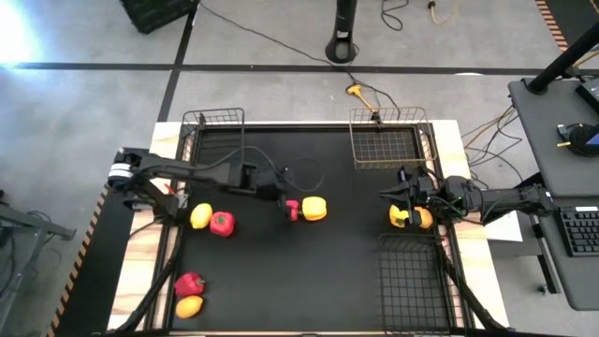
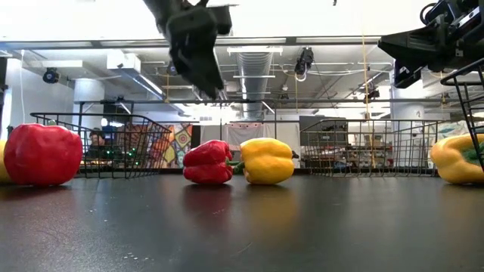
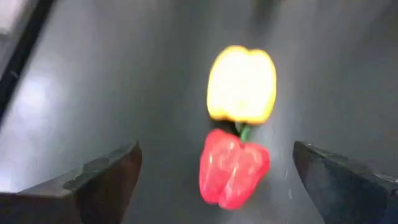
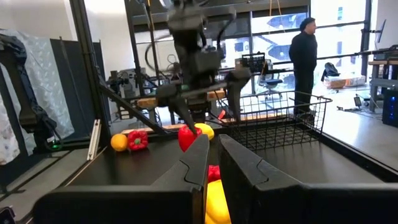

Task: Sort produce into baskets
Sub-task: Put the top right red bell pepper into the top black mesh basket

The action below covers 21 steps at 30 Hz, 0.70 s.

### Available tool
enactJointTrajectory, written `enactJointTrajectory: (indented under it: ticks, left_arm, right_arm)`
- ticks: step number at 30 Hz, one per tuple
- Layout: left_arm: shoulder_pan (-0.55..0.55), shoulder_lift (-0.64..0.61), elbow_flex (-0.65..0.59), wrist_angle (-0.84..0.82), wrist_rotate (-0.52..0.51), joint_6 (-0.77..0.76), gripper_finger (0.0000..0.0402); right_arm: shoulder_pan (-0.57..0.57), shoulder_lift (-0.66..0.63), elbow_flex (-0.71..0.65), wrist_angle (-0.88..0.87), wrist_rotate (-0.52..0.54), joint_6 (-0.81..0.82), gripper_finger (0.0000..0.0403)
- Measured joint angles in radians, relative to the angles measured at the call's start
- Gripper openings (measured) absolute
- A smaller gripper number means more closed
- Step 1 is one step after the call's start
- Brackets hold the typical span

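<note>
From above I see all three baskets empty: black basket [image 1: 213, 119], tan basket [image 1: 387, 140], second black basket [image 1: 408, 281]. Left end effector [image 1: 289, 199] is wide open over the red pepper [image 1: 293, 210] touching the yellow pepper [image 1: 314, 209] mid-counter [image 1: 309, 271]. Right end effector [image 1: 389, 196] is closed, empty. Its wrist view and the low view each show a person [image 4: 304, 61].

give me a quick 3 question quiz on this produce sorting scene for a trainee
1. True or false: the tan basket already holds produce.
2. Which two pieces lie touching at mid-table under the left gripper? A) red pepper and yellow pepper B) two oranges C) two red peppers
3. Fill in: the right gripper is ____ while the left gripper's fingers stand open.

Key: 1 false, it is empty. 2 A. 3 shut.
</note>
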Motion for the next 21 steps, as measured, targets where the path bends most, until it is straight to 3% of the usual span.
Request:
enactJointTrajectory:
  ticks: [6, 13, 21]
  left_arm:
    - [0.000, 0.031, -0.090, 0.033, 0.093, 0.054, 0.0398]
    - [0.005, 0.067, -0.213, 0.217, 0.083, 0.171, 0.0398]
    - [0.005, 0.117, -0.253, 0.341, 0.083, 0.212, 0.0398]
  right_arm:
    - [0.000, 0.000, 0.000, 0.000, 0.000, 0.000, 0.0029]
    - [0.000, 0.000, 0.000, 0.000, 0.000, 0.000, 0.0029]
    - [0.000, 0.000, 0.000, 0.000, -0.001, 0.000, 0.0029]
